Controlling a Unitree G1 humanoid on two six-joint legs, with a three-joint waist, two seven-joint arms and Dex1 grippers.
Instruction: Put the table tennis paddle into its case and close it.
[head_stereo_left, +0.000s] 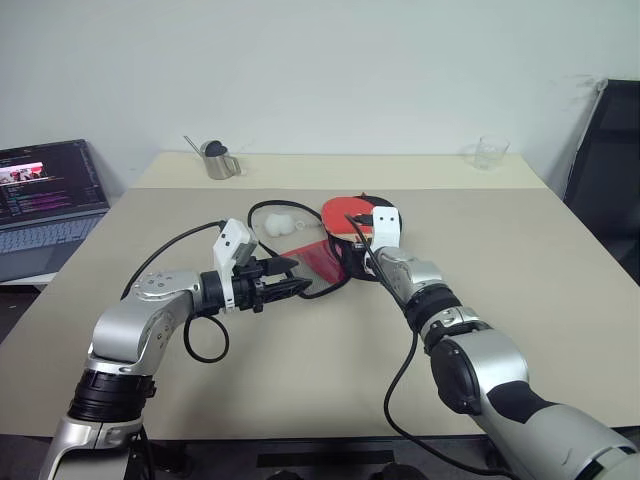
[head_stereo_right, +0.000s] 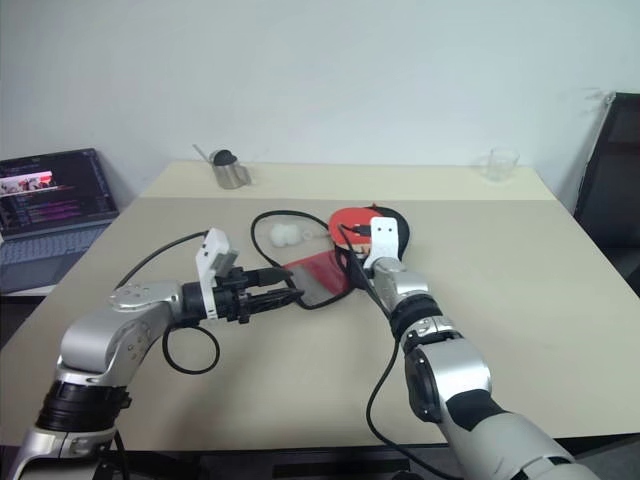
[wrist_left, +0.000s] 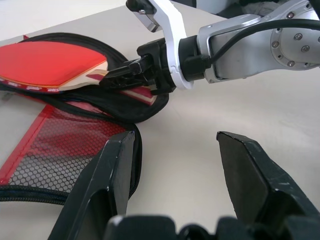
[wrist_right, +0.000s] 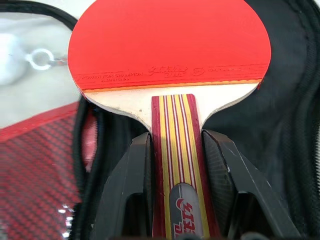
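— Where is the table tennis paddle (wrist_right: 169, 47) sitting for you?

— You are looking at it lying over the opened case (wrist_right: 280, 105), red face up, its round head resting above the black lining. Your right gripper (wrist_right: 176, 165) is clamping the striped handle, one black finger pressing each side.

— And the case itself?

— It is lying unzipped on the table (head_stereo_left: 520, 260), its clear flap with the red panel spreading out towards your left gripper (head_stereo_left: 290, 278).

— What is that one doing?

— You are holding it just beside the flap with its fingers standing wide apart, gripping nothing.

— Anything else around?

— Small white balls are sitting in the clear flap of the case; a metal cup (head_stereo_left: 218, 160), a glass (head_stereo_left: 490, 152) and a laptop (head_stereo_left: 45, 205) are standing well apart.
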